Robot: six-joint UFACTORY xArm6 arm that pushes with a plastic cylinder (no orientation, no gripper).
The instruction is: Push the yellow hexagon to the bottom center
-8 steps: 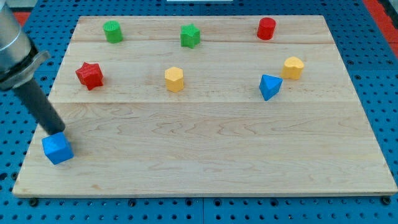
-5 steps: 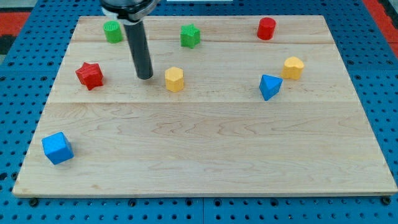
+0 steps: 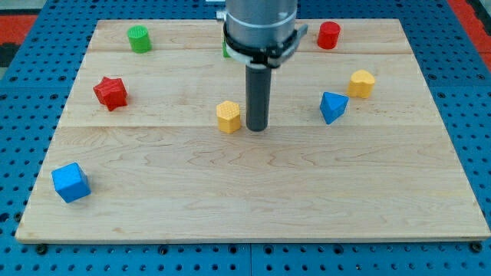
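— Where's your yellow hexagon (image 3: 228, 116)?
— Just left of my tip (image 3: 257, 128) (no jaws on this bare rod, nothing pinched), well right of the red star (image 3: 110, 92).

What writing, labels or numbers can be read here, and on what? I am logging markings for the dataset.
None can be read.
The wooden board, the yellow hexagon beside my tip, the other blocks and the blue pegboard all show plain surfaces, without text or signs.

My arm's housing (image 3: 259, 23) is cut off by the view's top and hides most of a green block (image 3: 225, 50).
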